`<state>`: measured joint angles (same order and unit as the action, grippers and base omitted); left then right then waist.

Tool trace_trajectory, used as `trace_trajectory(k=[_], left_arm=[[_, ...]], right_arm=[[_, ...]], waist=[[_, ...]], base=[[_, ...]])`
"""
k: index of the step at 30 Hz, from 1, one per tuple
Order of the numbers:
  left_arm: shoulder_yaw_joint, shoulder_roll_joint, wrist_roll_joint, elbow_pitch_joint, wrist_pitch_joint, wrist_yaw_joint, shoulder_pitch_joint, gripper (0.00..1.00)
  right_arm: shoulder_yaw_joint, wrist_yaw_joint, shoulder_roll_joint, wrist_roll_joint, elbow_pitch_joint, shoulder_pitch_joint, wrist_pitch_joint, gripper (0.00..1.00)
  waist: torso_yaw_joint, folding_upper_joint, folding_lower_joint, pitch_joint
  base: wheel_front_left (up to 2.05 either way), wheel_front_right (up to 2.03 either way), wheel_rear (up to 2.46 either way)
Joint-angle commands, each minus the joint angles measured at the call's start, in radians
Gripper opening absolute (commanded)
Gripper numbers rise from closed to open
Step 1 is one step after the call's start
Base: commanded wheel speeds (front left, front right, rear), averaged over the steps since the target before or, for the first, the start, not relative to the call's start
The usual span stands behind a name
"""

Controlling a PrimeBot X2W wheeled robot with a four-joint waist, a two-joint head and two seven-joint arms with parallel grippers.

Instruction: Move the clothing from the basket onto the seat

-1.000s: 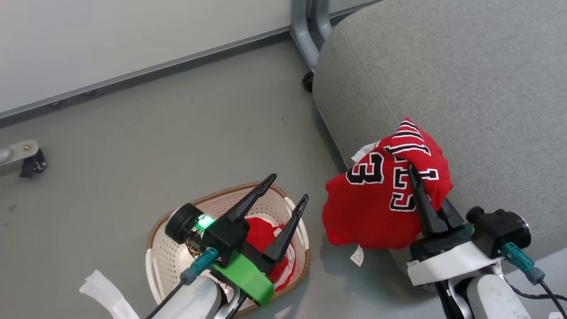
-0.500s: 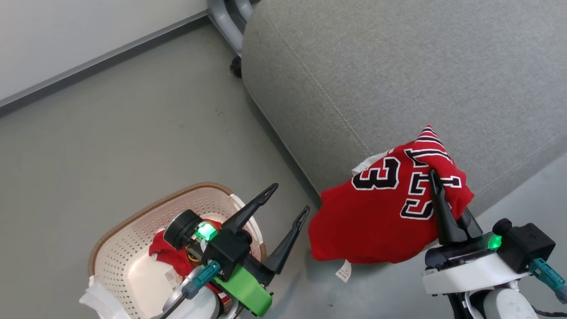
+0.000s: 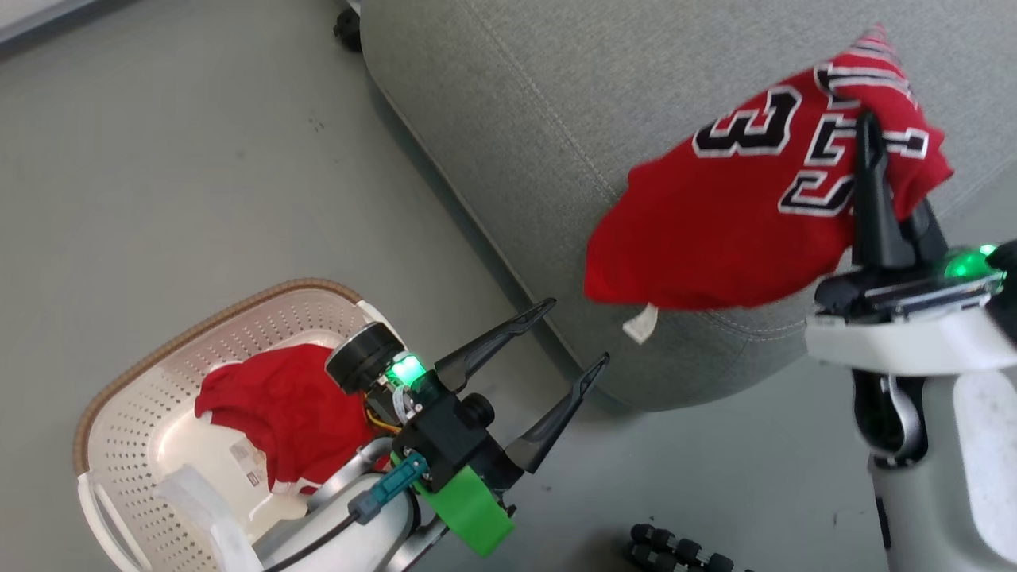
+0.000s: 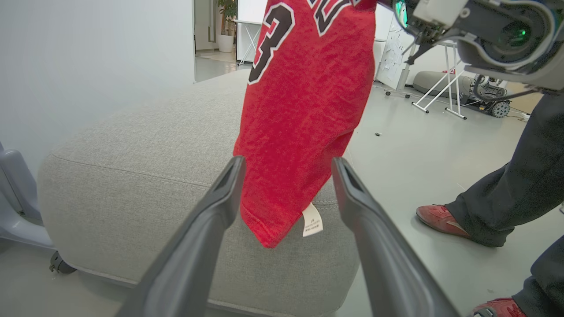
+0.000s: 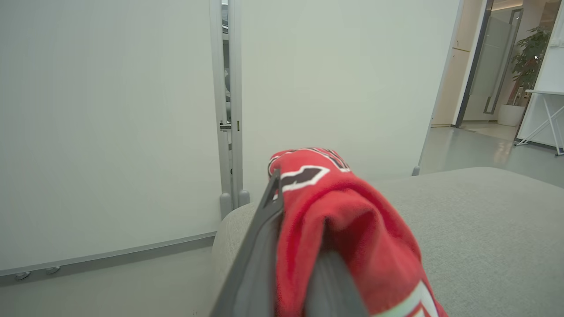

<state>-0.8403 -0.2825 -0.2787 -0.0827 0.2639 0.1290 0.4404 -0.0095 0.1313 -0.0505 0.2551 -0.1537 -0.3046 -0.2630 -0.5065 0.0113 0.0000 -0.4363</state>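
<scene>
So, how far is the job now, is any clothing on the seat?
Done: the jersey is out of the basket. In hand: the right gripper is shut on it, hanging it over the seat edge, not yet laid down. To do: the shorts lie in the basket; the left gripper is open and empty.

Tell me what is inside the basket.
A crumpled red garment lies in the basket, beside bare basket floor. The left arm covers the basket's near corner, so whatever is there is hidden.

Office space: white partition walls (image 5: 110, 132), potted plant (image 5: 526, 66).
</scene>
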Motion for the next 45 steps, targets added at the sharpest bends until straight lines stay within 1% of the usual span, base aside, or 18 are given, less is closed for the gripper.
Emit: trace_trajectory(k=[1, 3, 5, 9, 11, 13, 16, 19, 22, 25, 27, 28, 32, 37, 41, 45], left_arm=[[-0.007, -0.02, -0.008, 0.006, 0.001, 0.003, 0.027, 1.0], [-0.025, -0.035, -0.014, 0.019, 0.0, 0.003, 0.056, 1.0], [-0.039, -0.053, -0.014, 0.024, -0.004, 0.003, 0.084, 1.0], [-0.032, -0.072, -0.008, 0.03, -0.006, -0.001, 0.115, 1.0], [-0.029, -0.074, -0.007, 0.037, -0.007, -0.005, 0.121, 1.0], [-0.028, -0.077, -0.006, 0.041, -0.008, -0.008, 0.125, 1.0], [-0.021, -0.079, -0.006, 0.044, -0.008, -0.023, 0.122, 1.0], [-0.019, -0.068, -0.009, 0.045, -0.006, -0.03, 0.125, 1.0], [-0.014, -0.062, -0.013, 0.045, -0.003, -0.04, 0.119, 1.0], [-0.014, -0.063, -0.013, 0.04, -0.002, -0.043, 0.109, 1.0], [-0.017, -0.064, -0.013, 0.036, -0.001, -0.041, 0.106, 1.0], [-0.016, -0.064, -0.015, 0.034, 0.0, -0.042, 0.105, 1.0], [-0.01, -0.06, -0.02, 0.026, 0.001, -0.047, 0.102, 1.0], [-0.006, -0.034, -0.028, 0.006, 0.001, -0.047, 0.084, 1.0], [0.022, 0.011, -0.047, -0.018, 0.001, -0.045, 0.049, 1.0], [0.081, 0.065, -0.057, -0.046, 0.001, -0.042, -0.008, 1.0]], right_arm=[[-0.017, -0.001, 0.0, -0.027, 0.012, -0.065, -0.003, 0.0], [-0.051, -0.001, -0.018, -0.05, 0.033, -0.16, -0.003, 0.0], [-0.093, -0.001, -0.053, -0.06, 0.062, -0.254, -0.003, 0.0], [-0.181, -0.001, -0.119, -0.032, 0.132, -0.417, -0.003, 0.0], [-0.224, -0.001, -0.153, -0.029, 0.163, -0.473, -0.003, 0.0], [-0.265, -0.001, -0.17, -0.018, 0.21, -0.513, -0.002, 0.0], [-0.333, -0.001, -0.17, 0.043, 0.351, -0.536, -0.002, 0.0], [-0.391, -0.001, -0.169, 0.052, 0.484, -0.518, -0.003, 0.0], [-0.432, -0.001, -0.127, 0.079, 0.588, -0.492, -0.002, 0.0], [-0.441, -0.001, -0.102, 0.066, 0.643, -0.46, -0.002, 0.0], [-0.442, -0.001, -0.083, 0.049, 0.664, -0.435, -0.002, 0.35], [-0.446, -0.001, -0.074, 0.037, 0.663, -0.423, -0.002, 1.0], [-0.458, -0.001, -0.041, 0.008, 0.631, -0.363, -0.002, 1.0], [-0.41, -0.001, -0.019, -0.072, 0.541, -0.243, -0.002, 1.0], [-0.353, -0.001, -0.014, -0.138, 0.463, -0.111, -0.002, 1.0], [-0.263, -0.001, -0.005, -0.164, 0.401, 0.013, -0.002, 1.0]], waist=[[0.035, -0.0113, 0.0, -0.111], [0.057, -0.0113, 0.0, -0.147], [0.083, -0.0113, 0.0, -0.179], [0.131, -0.0113, 0.0, -0.231], [0.155, -0.0113, 0.0, -0.254], [0.176, -0.0113, 0.0, -0.274], [0.194, -0.0113, 0.0, -0.298], [0.207, -0.0113, 0.0, -0.317], [0.208, -0.0113, 0.0, -0.329], [0.199, -0.0113, 0.0, -0.329], [0.194, -0.0113, 0.0, -0.321], [0.189, -0.0113, 0.0, -0.315], [0.176, -0.0113, 0.0, -0.283], [0.178, -0.0113, 0.0, -0.22], [0.205, -0.0113, 0.0, -0.136], [0.255, -0.0113, 0.0, -0.047]], base=[[0.0, 0.0, 0.0], [0.0, 0.0, 0.0], [0.0, 0.0, 0.0], [0.0, 0.0, 0.0], [0.0, 0.0, 0.0], [0.0, 0.0, 0.0], [0.0, 0.0, 0.0], [0.0, 0.0, 0.0], [0.0, 0.0, 0.0], [0.0, 0.0, 0.0], [0.0, 0.0, 0.0], [0.0, 0.0, 0.0], [0.0, 0.0, 0.0], [0.0, 0.0, 0.0], [0.0, 0.0, 0.0], [0.0, 0.0, 0.0]])
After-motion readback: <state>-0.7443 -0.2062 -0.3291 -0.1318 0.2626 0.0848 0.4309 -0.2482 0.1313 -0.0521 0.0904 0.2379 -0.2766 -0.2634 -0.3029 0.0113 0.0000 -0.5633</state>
